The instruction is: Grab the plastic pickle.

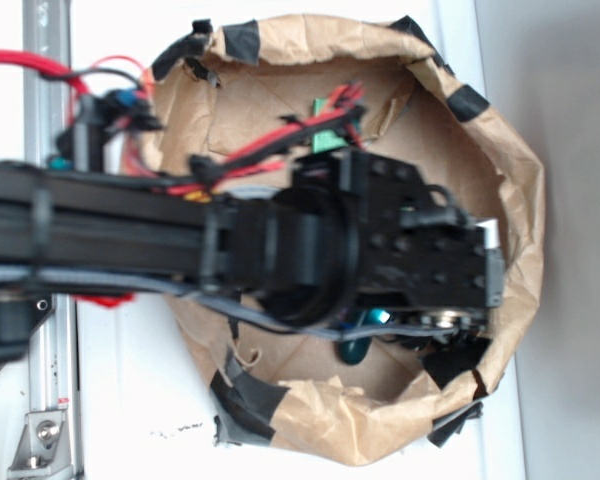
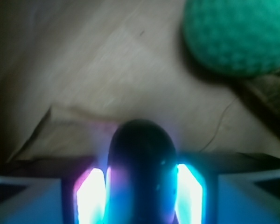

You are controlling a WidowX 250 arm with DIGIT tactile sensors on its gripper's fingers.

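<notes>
Pickle (image 2: 141, 163) sits between the two glowing finger pads (image 2: 91, 196) in the wrist view, dark rounded end pointing away from the camera. Pads press against both of its flanks with no gap visible, so the gripper (image 2: 140, 198) reads as clamped on the pickle across its narrow width. That is the sensible axis: gripping the short way keeps the smooth, glossy skin from squirting out lengthwise

Exterior view: arm (image 1: 130, 235) reaches over the crumpled brown paper bag (image 1: 520, 200), whose rolled, taped rim forms a shallow bin. Wrist housing hides most of the contents; a dark green glossy end (image 1: 357, 347) shows just below it, likely the same pickle

Green dimpled ball (image 2: 238, 35) lies on the paper floor ahead of the fingers, apart from the pickle and clear of the pads. No contact between the two

Cannot tell whether the pickle is lifted or resting on the paper; the wrist view shows only a faint shadow under its tip

Judgement: grasp made, lift remains. Risk is slip on the slick surface if the pads hold too close to the rounded end
</notes>
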